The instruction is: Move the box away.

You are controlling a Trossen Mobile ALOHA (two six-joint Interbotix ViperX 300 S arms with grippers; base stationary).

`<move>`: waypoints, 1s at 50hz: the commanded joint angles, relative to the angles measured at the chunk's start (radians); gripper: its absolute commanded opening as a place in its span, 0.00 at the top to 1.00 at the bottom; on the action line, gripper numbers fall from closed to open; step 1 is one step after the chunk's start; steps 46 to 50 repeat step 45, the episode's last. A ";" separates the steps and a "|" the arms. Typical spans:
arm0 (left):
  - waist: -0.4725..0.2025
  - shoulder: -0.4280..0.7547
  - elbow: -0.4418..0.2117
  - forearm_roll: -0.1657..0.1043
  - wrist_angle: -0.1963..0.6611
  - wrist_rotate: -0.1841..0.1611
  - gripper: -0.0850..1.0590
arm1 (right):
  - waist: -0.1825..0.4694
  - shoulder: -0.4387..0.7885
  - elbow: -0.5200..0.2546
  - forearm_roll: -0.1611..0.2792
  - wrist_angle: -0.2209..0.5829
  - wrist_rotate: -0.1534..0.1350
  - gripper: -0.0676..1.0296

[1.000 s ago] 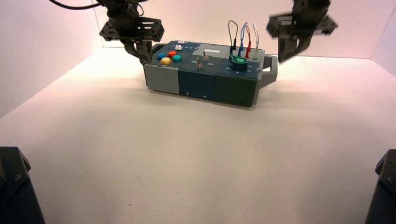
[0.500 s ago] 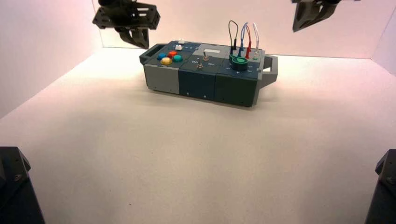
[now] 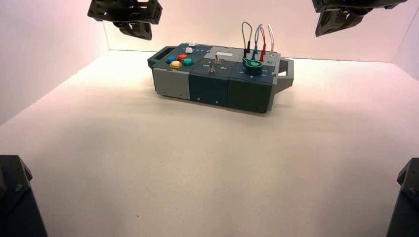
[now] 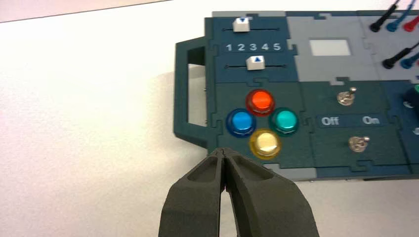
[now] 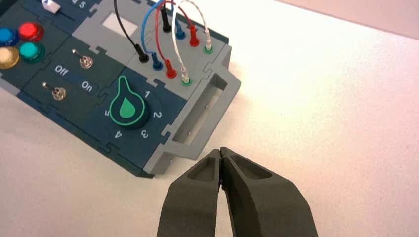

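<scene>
Box stood far back on the white table, flat and untouched by either arm. My left gripper hung high above its dark-teal handle, fingertips pressed together, holding nothing; my right gripper hung likewise shut and empty above the grey handle. I judged the push finished or nearly so, the next move being to park. Grey and teal panels carried four coloured buttons, two toggles, a green dial and looping wires.
</scene>
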 commanded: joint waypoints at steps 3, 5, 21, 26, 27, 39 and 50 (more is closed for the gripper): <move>0.011 -0.026 0.002 0.002 -0.041 0.011 0.95 | -0.003 -0.006 0.005 0.003 -0.057 0.003 0.96; 0.011 -0.028 0.006 0.002 -0.048 0.012 0.95 | -0.003 -0.006 0.006 0.003 -0.061 0.003 0.96; 0.011 -0.051 0.034 0.002 -0.075 0.017 0.95 | -0.003 0.081 -0.006 0.014 -0.084 0.003 0.96; 0.011 -0.048 0.041 0.002 -0.086 0.017 0.95 | -0.003 0.112 -0.014 0.015 -0.084 0.003 0.96; 0.011 -0.048 0.043 0.002 -0.089 0.017 0.95 | -0.003 0.118 -0.018 0.015 -0.084 0.003 0.96; 0.011 -0.048 0.051 0.002 -0.101 0.017 0.95 | 0.003 0.130 -0.023 0.020 -0.086 0.003 0.96; 0.011 -0.048 0.049 0.002 -0.103 0.017 0.95 | 0.003 0.130 -0.025 0.020 -0.086 0.003 0.96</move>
